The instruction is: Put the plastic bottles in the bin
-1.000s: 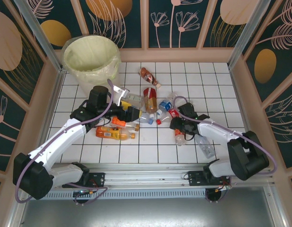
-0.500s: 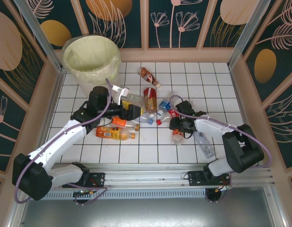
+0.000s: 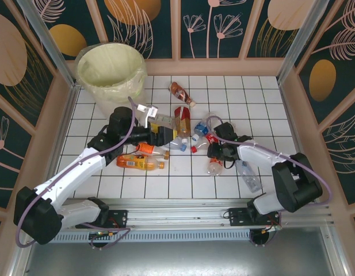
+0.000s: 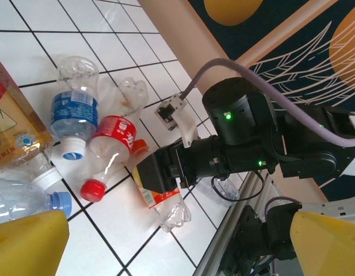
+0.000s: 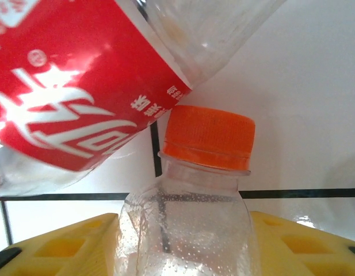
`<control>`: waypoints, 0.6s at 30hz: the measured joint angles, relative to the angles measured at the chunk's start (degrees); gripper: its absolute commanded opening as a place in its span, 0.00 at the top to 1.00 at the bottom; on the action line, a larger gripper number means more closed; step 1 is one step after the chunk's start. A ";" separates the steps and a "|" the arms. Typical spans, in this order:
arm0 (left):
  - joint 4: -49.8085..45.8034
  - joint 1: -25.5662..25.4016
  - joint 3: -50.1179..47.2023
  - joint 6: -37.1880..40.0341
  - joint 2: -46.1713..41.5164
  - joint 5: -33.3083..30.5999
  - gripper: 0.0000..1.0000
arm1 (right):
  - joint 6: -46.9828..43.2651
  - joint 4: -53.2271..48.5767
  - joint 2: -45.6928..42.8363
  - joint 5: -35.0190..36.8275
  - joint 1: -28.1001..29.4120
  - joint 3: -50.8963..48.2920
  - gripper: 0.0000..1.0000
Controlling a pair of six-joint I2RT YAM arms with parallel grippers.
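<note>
The bin, white with a pale yellow liner, stands at the back left. Plastic bottles lie in a heap at mid-table. My right gripper is shut on a clear bottle with an orange cap; its yellow fingers press the bottle's sides. That bottle lies on the tiles, its cap against a red-labelled bottle. My left gripper hovers open over the heap's left side, its fingers wide apart and holding nothing. A blue-labelled bottle and a red-labelled one lie ahead of it.
An orange bottle lies near the left arm, a brown one at the back, a tea bottle in the heap. A clear bottle lies beside the right arm. Wooden walls enclose the tiled table; a metal rail runs along the front.
My right gripper has closed onto the orange-capped bottle. The left gripper has edged right toward the heap, staying open.
</note>
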 measured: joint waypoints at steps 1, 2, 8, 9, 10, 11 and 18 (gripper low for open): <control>0.74 -0.22 -0.44 -0.63 -0.02 -0.13 0.01 | -0.02 0.02 -1.38 0.00 0.00 0.00 0.48; 1.46 -0.44 -0.96 -1.29 -0.04 -0.17 0.01 | -0.09 -0.04 -3.17 0.00 -0.02 0.00 0.48; 7.02 -3.08 -4.90 -5.55 0.74 -0.72 0.01 | -2.08 -0.22 -13.31 -1.18 0.00 1.31 0.47; 7.93 -3.52 -5.22 -6.25 1.09 -0.70 0.01 | -2.49 -0.17 -14.69 -1.60 0.00 1.88 0.47; 9.75 -4.35 -5.70 -7.54 1.81 -0.44 0.01 | -2.69 -0.13 -15.89 -1.97 0.00 2.45 0.47; 12.37 -5.25 -6.27 -9.35 2.73 0.04 0.01 | -3.04 0.04 -17.42 -2.49 0.00 3.19 0.47; 25.90 -10.23 -7.37 -17.51 8.02 0.92 0.01 | -4.04 5.99 -24.17 -8.44 0.37 6.29 0.47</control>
